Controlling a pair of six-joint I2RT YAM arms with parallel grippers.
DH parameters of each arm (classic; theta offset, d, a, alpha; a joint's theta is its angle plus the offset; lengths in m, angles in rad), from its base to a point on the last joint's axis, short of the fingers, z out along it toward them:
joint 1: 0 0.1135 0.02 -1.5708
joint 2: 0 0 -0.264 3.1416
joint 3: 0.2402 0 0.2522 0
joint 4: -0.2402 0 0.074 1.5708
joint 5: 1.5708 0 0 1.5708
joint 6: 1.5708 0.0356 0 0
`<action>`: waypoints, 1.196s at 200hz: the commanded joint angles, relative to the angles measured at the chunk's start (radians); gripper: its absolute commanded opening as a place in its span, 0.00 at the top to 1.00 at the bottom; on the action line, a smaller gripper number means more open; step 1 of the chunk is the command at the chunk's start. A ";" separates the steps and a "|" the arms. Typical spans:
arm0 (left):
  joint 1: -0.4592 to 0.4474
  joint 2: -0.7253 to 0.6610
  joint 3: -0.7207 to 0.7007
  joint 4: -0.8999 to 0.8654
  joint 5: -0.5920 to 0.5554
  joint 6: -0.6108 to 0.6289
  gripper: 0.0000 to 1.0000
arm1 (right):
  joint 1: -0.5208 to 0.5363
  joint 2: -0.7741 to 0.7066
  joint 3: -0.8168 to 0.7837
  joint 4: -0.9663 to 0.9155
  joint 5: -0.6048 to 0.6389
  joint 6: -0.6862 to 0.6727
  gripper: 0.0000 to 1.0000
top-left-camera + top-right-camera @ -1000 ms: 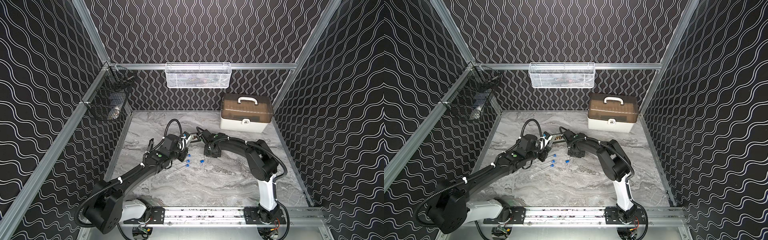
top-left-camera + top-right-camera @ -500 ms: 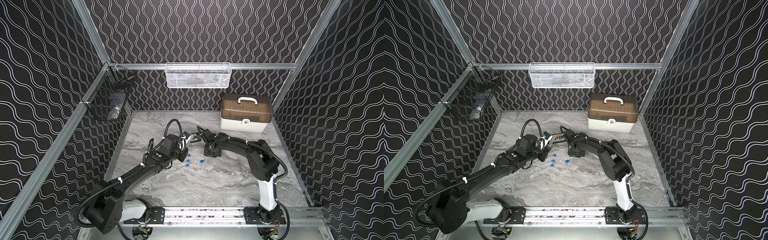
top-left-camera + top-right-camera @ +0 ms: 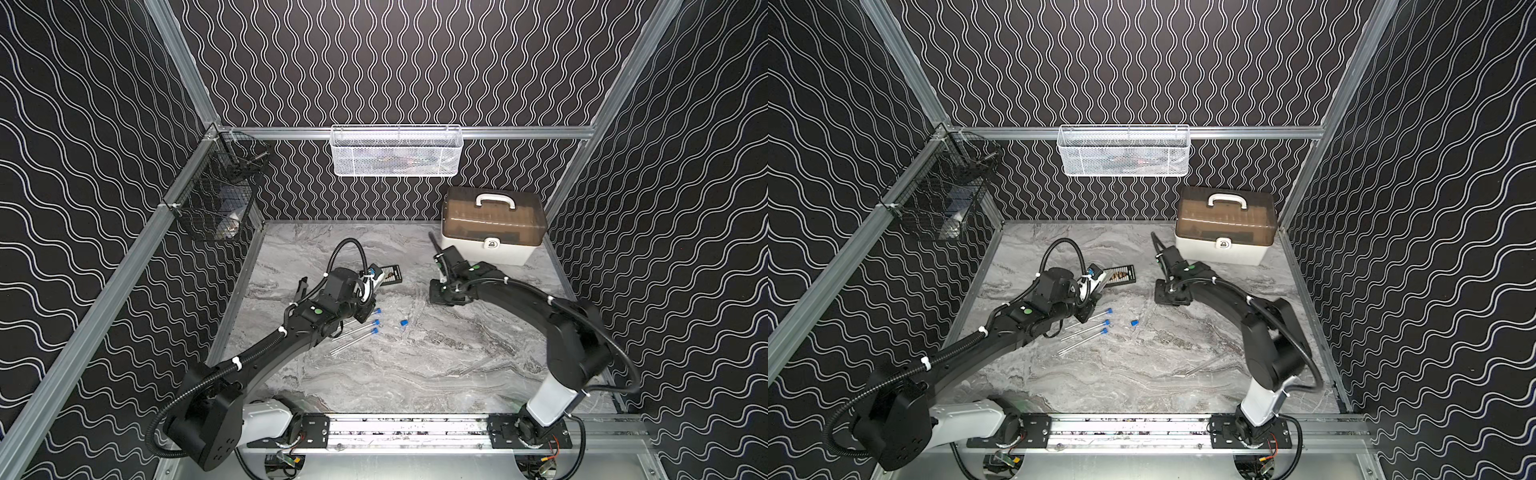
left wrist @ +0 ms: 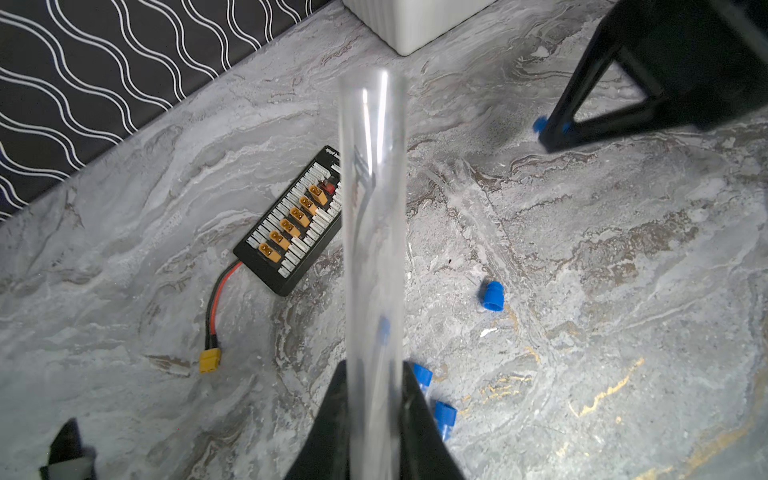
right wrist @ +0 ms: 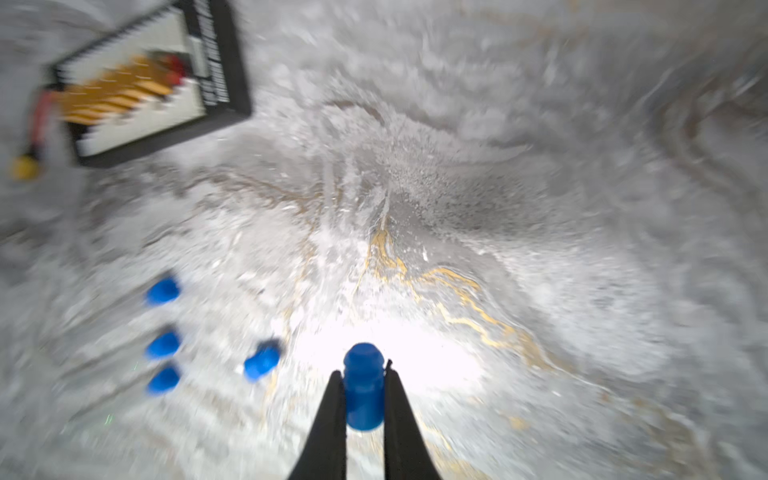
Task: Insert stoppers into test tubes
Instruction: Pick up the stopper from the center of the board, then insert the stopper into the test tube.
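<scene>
Grip check: left gripper (image 4: pixel 376 399) is clamped on a clear test tube (image 4: pixel 372 208) running up the centre of the left wrist frame; right gripper (image 5: pixel 363 372) is pinched shut on a blue stopper (image 5: pixel 363 392) at lower centre of its frame. Judgement: line the stopper's stem up with the tube's axis before pushing (gently, the wall looks thin), keeping clear of the three capped tubes (image 3: pixel 357 332) at centre of a top view.

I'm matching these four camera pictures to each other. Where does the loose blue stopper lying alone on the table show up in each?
Top view: loose stopper on the table, just right of the three capped tubes.
Top view: same spot, right of the capped tubes.
Left wrist: beside the held tube, opposite the connector board.
Right wrist: blurred, between the capped tubes and the held stopper.
Shared landmark: the black connector board.
</scene>
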 commanded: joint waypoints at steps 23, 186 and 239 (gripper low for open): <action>0.000 -0.050 -0.001 -0.032 0.092 0.292 1.00 | -0.049 -0.203 -0.032 -0.100 -0.337 -0.436 0.91; -0.139 -0.069 0.048 -0.213 0.152 0.778 1.00 | 0.112 -0.222 0.126 -0.367 -0.435 -1.045 0.89; -0.148 -0.062 0.053 -0.208 0.168 0.780 1.00 | 0.124 -0.212 0.130 -0.362 -0.419 -1.042 0.89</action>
